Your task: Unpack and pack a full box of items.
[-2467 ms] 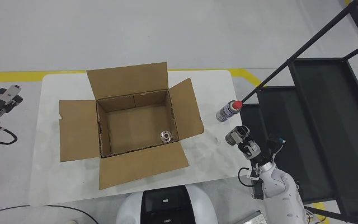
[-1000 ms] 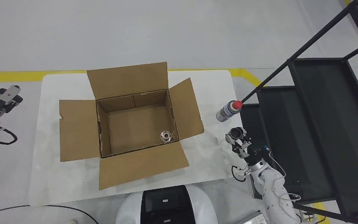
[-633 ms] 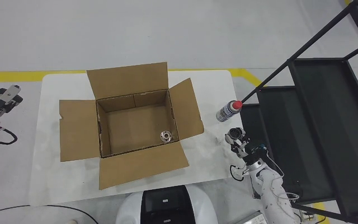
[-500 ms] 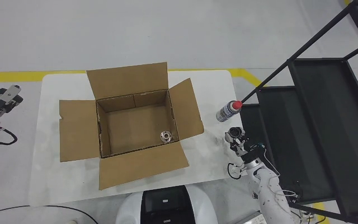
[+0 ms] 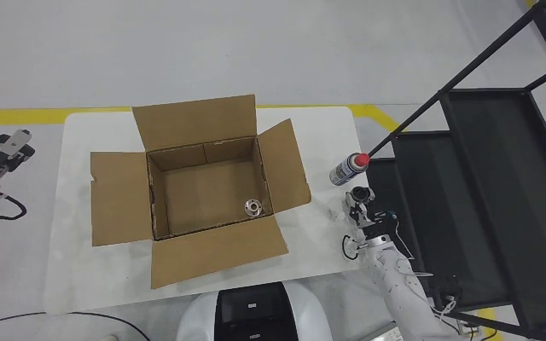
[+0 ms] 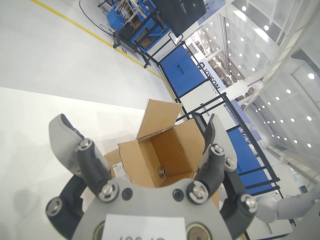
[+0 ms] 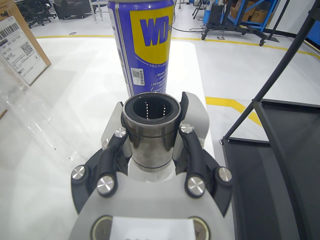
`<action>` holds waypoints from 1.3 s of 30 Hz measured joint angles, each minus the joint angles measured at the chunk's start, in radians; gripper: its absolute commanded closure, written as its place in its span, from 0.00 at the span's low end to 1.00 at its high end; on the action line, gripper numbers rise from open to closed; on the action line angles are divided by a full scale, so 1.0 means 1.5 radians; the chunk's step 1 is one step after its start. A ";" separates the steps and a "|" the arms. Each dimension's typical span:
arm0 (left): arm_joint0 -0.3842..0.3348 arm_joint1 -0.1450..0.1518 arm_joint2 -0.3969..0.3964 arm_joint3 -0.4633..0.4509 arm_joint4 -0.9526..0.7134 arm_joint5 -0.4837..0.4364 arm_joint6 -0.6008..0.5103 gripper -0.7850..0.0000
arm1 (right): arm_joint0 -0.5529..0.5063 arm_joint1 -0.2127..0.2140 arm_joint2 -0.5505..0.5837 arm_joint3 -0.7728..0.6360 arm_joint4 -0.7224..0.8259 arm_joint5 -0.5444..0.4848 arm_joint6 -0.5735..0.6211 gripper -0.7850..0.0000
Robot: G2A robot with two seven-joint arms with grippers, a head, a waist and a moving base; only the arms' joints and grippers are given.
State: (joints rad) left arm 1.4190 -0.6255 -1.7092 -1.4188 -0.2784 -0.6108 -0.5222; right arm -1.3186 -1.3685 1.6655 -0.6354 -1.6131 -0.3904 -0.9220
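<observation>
An open cardboard box [image 5: 205, 192] stands in the middle of the white table [image 5: 328, 128]. A small metal flanged part [image 5: 251, 207] lies at the bottom of it, also seen as the metal part [image 6: 162, 170] in the left wrist view. My right gripper [image 7: 152, 111] is shut on an upright steel cylinder [image 7: 150, 131] with a hollow bore. It hovers at the table's right edge [image 5: 358, 203], just short of a blue and yellow spray can [image 7: 141, 38] with a red cap [image 5: 362, 159]. My left gripper [image 6: 137, 126] is open and holds nothing, away from the box [image 6: 162, 151].
A black metal rack [image 5: 478, 170] stands right beside the table's right edge. The box's right flap [image 5: 286, 166] carries a label [image 7: 17, 48], and clear plastic film [image 7: 17, 106] lies next to it. Bare table surrounds the can.
My right gripper, with the steel cylinder in it, has drifted a little left and farther over the table toward the spray can. The box and can have not moved.
</observation>
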 measured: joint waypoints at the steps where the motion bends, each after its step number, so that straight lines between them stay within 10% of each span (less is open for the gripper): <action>1: 0.000 0.000 0.000 0.000 0.000 0.000 0.000 0.00 | 0.005 0.001 -0.003 0.011 -0.001 0.001 -0.004 1.00; 5: 0.000 0.000 0.000 0.000 0.000 0.000 0.000 0.00 | 0.019 0.002 -0.009 0.039 0.006 0.003 -0.015 0.91; 7: 0.000 0.000 0.000 0.000 0.000 0.000 0.000 0.00 | 0.024 0.003 -0.013 0.049 0.010 0.000 -0.015 0.00; 24: 0.000 0.000 0.000 0.000 0.000 0.000 0.000 0.00 | -0.020 0.015 -0.035 -0.016 0.027 -0.042 -0.028 0.00; 39: 0.000 0.000 0.000 0.000 0.000 0.000 0.000 0.00 | -0.293 0.050 0.036 -0.571 0.049 -0.165 0.165 0.00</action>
State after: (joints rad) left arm 1.4190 -0.6255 -1.7092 -1.4188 -0.2784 -0.6107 -0.5222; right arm -1.7575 -1.2931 1.7197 -1.4916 -1.5392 -0.6379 -0.6744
